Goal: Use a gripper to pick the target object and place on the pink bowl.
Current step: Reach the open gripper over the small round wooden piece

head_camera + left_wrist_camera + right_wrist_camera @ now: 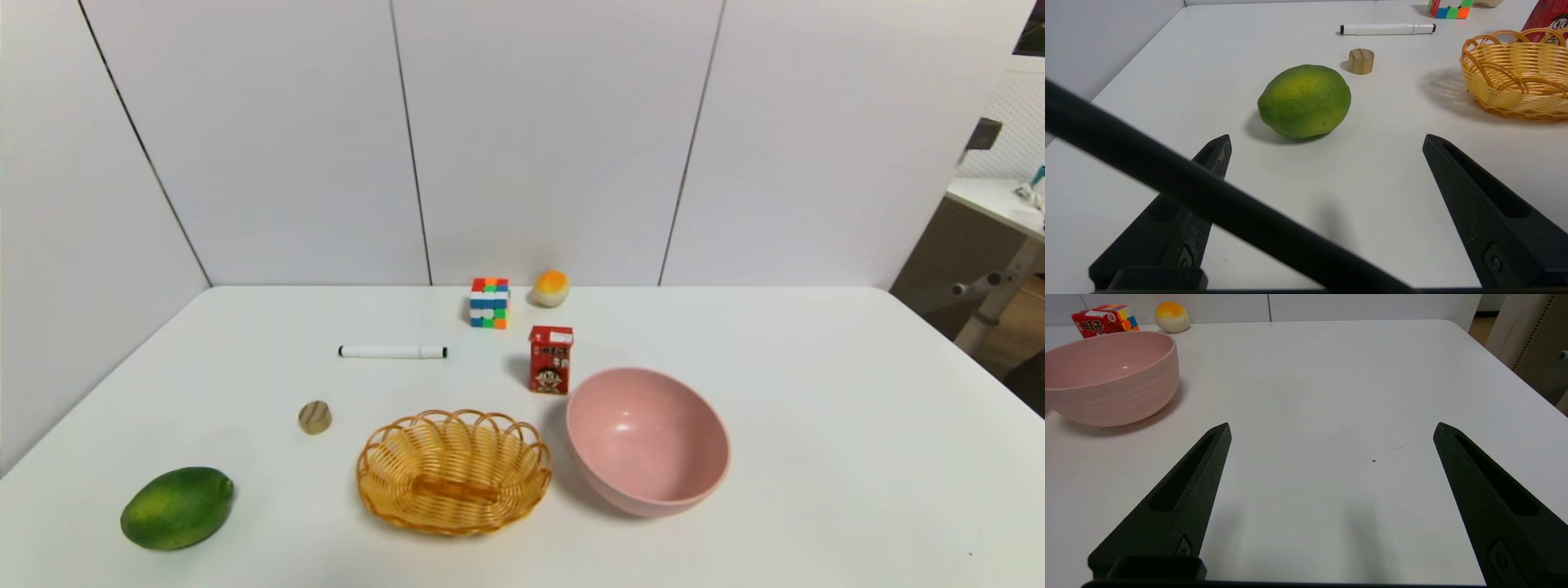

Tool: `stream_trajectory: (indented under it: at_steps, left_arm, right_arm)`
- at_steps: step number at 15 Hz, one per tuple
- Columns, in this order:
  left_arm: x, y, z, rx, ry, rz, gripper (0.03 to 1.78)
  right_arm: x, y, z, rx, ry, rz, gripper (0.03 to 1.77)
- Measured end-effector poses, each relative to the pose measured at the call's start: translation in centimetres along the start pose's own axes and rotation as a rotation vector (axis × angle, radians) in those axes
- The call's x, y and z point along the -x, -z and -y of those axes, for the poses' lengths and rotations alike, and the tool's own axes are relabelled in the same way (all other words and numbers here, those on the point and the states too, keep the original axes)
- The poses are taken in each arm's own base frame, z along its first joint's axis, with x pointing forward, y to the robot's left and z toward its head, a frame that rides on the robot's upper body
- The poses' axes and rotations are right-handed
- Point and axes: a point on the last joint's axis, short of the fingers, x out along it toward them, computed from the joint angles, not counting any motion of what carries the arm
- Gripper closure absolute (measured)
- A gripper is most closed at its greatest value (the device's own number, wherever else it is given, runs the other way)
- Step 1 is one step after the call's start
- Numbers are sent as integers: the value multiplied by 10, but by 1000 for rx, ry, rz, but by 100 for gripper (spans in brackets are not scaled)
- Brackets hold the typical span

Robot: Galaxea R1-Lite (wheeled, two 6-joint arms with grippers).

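We hold both grippers low over the table [816, 367], left gripper [1327, 136] and right gripper [1331, 426] jaws wide, empty. The cylinder [314, 417] sits at the bowl's [647, 441] 9 o'clock, beyond the basket [454, 470].

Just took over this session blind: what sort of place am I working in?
Probably a lab test bench, not a home: a bare white table boxed in by plain white partition panels, set with unrelated props such as a Rubik's cube, wicker basket and pink bowl.
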Motion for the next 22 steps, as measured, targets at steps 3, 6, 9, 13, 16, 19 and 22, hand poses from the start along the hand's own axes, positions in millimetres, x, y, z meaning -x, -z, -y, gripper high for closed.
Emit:
stream_trajectory:
  at_steps: [3, 6, 9, 13, 16, 19, 22]
  left_arm:
    - [0, 0, 0, 0, 0, 0, 12]
    - [0, 0, 0, 0, 0, 0, 12]
    - [0, 0, 0, 0, 0, 0, 12]
    - [0, 0, 0, 1, 0, 0, 12]
    - [0, 0, 0, 1, 0, 0, 12]
    - [0, 0, 0, 18, -4, 0, 12]
    - [2, -5, 0, 40, -4, -26, 12]
  right_arm:
    - [0, 0, 0, 0, 0, 0, 9]
    - [0, 0, 0, 0, 0, 0, 9]
    - [0, 0, 0, 0, 0, -1, 9]
    - [0, 0, 0, -1, 0, 0, 9]
    - [0, 0, 0, 0, 0, 0, 9]
    - [0, 0, 0, -1, 0, 0, 9]
    - [0, 0, 0, 0, 0, -1, 9]
